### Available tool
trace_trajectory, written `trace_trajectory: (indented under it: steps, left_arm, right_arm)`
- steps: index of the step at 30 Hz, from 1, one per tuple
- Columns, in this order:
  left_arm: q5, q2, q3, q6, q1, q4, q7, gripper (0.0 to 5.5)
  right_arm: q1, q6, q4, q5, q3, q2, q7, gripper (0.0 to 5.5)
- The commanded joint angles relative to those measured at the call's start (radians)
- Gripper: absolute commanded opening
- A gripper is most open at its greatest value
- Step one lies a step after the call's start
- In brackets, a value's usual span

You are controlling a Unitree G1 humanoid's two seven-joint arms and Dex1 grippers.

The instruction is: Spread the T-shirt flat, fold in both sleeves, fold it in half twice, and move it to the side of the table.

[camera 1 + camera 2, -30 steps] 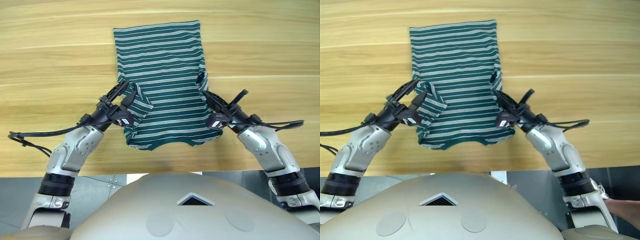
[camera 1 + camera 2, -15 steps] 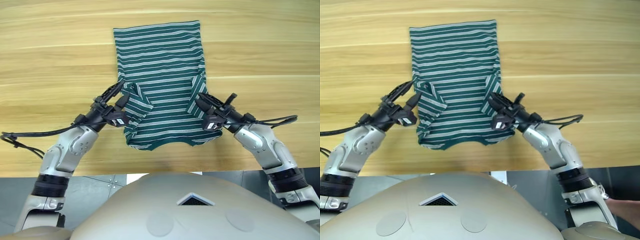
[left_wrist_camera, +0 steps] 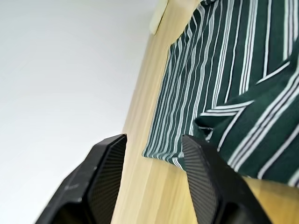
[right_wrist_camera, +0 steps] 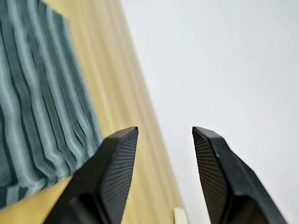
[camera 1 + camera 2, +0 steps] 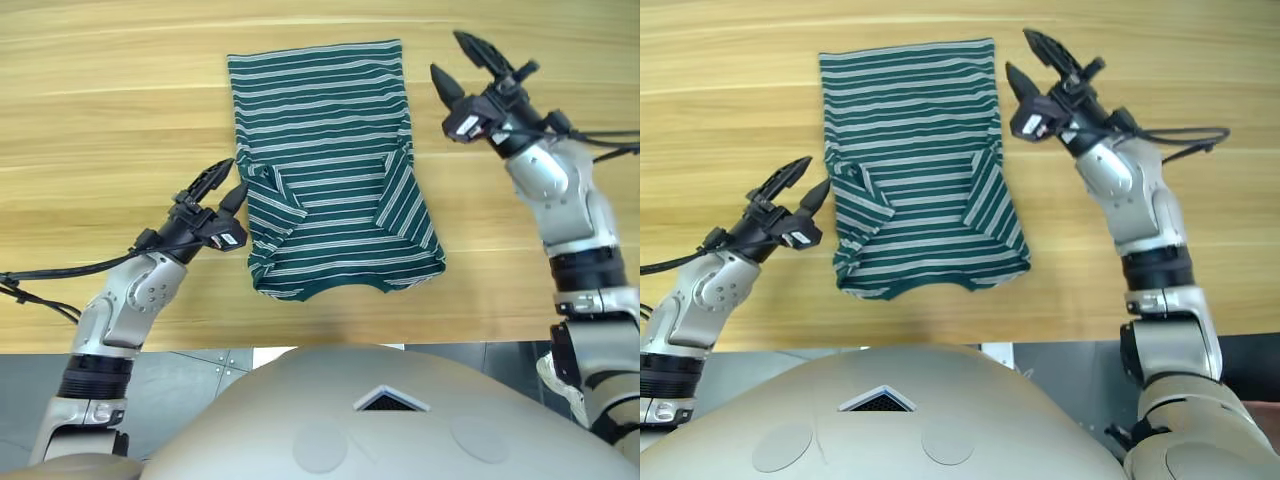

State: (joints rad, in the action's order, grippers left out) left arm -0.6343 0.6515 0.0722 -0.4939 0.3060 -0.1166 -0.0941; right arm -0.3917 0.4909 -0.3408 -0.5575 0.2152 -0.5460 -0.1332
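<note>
A green T-shirt with white stripes point(image 5: 325, 150) lies on the wooden table point(image 5: 110, 110), hem at the far end and collar near me. Both sleeves are folded inward onto the body. My left gripper point(image 5: 232, 178) stands open just left of the folded left sleeve, apart from the cloth. In the left wrist view its fingers point(image 3: 105, 177) frame the shirt's edge point(image 3: 224, 70). My right gripper point(image 5: 448, 53) is open, raised beside the shirt's far right corner, holding nothing. Its wrist view has the striped cloth point(image 4: 32, 107) to one side of the open fingers point(image 4: 117, 163).
Bare wood runs wide to both sides of the shirt and beyond its far hem. The table's front edge point(image 5: 200, 347) lies close below the collar, with dark floor point(image 5: 30, 400) past it.
The right gripper let go of the right sleeve, now folded in, and swung up to the far right corner. The left gripper drew back left off the left sleeve.
</note>
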Motion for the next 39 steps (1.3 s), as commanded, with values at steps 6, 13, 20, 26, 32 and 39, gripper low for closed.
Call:
trace_trajectory:
  steps: [6, 13, 20, 26, 32, 39]
  left_arm:
    - [-0.028, -0.032, 0.061, -0.008, -0.059, 0.044, 0.006, 2.22]
    - [-0.030, -0.028, 0.090, -0.009, -0.068, 0.037, -0.009, 2.22]
    - [-0.031, -0.024, 0.095, -0.008, -0.063, 0.033, -0.006, 2.22]
    - [-0.031, -0.013, 0.078, -0.006, -0.051, 0.031, 0.001, 2.22]
    - [0.009, 0.046, -0.088, -0.007, 0.006, -0.024, 0.047, 2.22]
    - [0.118, 0.244, -0.155, -0.090, 0.283, -0.073, -0.185, 2.22]
  right_arm:
    - [-0.346, -0.015, -0.749, -0.211, 0.258, 0.232, 0.155, 2.14]
    - [-0.330, -0.033, -0.949, -0.177, 0.282, 0.253, 0.098, 2.14]
    - [-0.274, 0.036, -0.923, -0.120, 0.277, 0.188, 0.096, 2.14]
    - [-0.271, 0.064, -0.879, -0.091, 0.273, 0.134, 0.111, 2.14]
    - [-0.146, 0.338, -0.412, 0.123, 0.082, 0.037, 0.193, 2.14]
    - [0.703, 0.348, 0.208, 0.222, -0.142, -0.409, -0.064, 2.14]
